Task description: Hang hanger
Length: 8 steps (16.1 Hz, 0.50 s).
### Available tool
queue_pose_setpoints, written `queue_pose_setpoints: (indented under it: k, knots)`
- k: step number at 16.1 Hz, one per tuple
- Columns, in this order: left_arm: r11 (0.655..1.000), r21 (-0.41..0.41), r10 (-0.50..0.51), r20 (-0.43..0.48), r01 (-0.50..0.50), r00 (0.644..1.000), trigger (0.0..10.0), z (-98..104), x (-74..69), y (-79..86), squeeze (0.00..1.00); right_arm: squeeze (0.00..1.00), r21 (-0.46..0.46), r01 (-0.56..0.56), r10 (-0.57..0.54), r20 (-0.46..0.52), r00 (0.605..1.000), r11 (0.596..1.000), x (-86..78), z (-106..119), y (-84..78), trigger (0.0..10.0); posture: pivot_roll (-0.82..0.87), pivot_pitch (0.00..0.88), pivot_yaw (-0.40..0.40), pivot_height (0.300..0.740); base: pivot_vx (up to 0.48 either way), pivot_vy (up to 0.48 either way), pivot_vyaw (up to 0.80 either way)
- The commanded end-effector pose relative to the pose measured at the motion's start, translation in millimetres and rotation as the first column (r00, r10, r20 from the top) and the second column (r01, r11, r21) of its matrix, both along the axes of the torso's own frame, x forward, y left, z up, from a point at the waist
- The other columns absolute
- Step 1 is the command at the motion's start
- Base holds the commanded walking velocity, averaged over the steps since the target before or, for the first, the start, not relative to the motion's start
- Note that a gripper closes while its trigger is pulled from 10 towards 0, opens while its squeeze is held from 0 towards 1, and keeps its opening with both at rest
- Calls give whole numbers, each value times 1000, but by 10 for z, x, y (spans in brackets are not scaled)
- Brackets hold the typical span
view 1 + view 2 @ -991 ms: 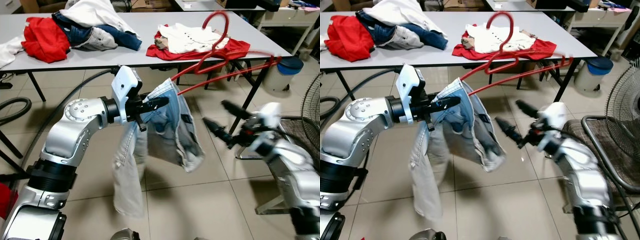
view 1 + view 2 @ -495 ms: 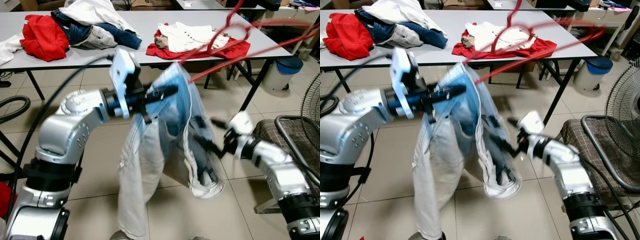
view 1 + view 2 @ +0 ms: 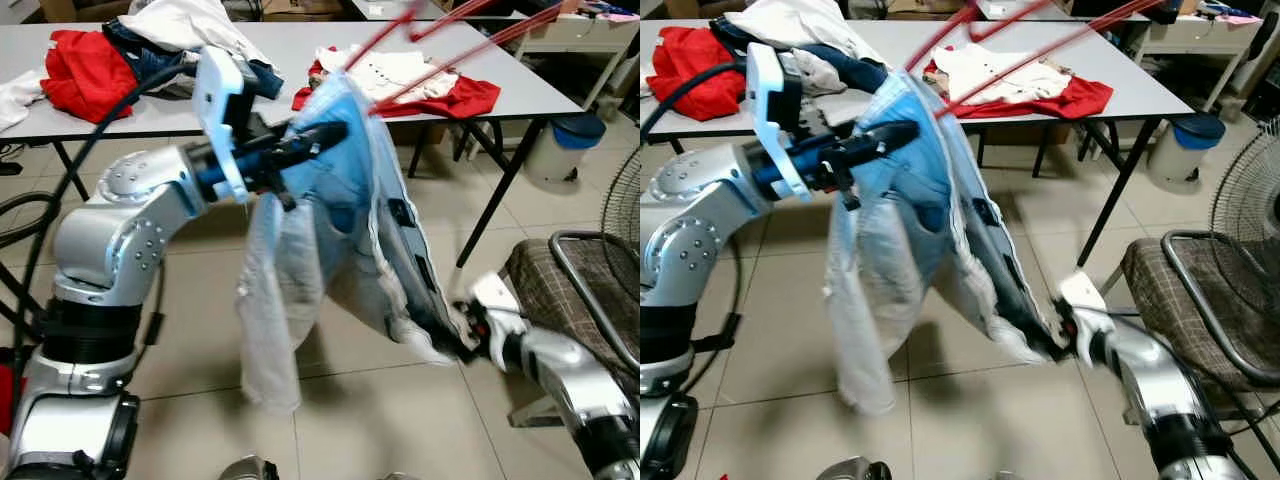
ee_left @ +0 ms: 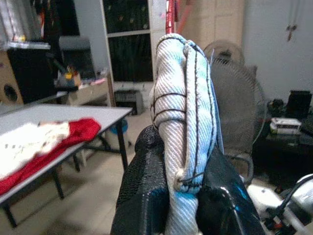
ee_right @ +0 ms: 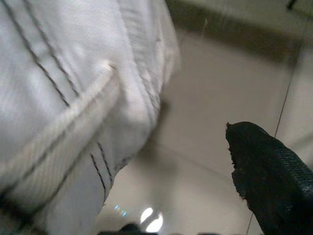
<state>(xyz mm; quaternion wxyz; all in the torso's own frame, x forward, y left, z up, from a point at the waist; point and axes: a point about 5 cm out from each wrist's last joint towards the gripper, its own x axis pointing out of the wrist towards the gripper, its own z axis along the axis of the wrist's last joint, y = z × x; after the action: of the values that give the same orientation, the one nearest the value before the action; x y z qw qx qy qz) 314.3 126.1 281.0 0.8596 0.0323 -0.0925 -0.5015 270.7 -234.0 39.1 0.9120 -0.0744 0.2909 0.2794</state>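
Pale blue jeans hang from a red hanger whose bars run up and to the right over the table. My left gripper is raised at chest height and shut on the jeans' waistband; the left wrist view shows the denim fold pinched between its black fingers. My right gripper is low, at the stretched lower edge of the jeans. In the right wrist view one black finger stands apart from the denim, with floor showing between them.
A grey table behind carries a red and denim clothes heap and a white shirt on red cloth. A chair with a checked cushion and a fan stand right. A black hose lies left.
My left arm has lifted the jeans and hanger higher. My right gripper has dropped from beside the jeans to their lower edge, which now stretches toward it.
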Motion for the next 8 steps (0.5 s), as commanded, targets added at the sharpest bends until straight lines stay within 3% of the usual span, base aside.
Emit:
queue_pose_setpoints:
  k: [1, 4, 7, 8]
  knots:
    - [1000, -19, 22, 90, -21, 996, 0, 176, -8, 53, 0, 0, 2, 61, -61, -31, 998, 998, -45, -31, -105, 0, -108, 27, -1, 740, 0, 0, 0]
    - [999, -16, 33, 89, -32, 996, 0, 172, 3, 111, 0, 0, 169, 234, -220, -94, 971, 958, -130, -120, -233, 0, -109, 24, 2, 740, 0, 0, 0]
    - [997, 35, 65, 95, -68, 993, 0, 105, 48, 191, 0, 0, 236, 332, -319, -93, 943, 913, -130, -63, -383, 0, -107, 21, 2, 740, 0, 0, 0]
    - [994, 73, 74, 97, -82, 993, 0, 42, 62, 235, 0, 0, 279, 381, -371, -88, 924, 881, -122, -3, -489, 0, -107, 20, 1, 740, 0, 0, 0]
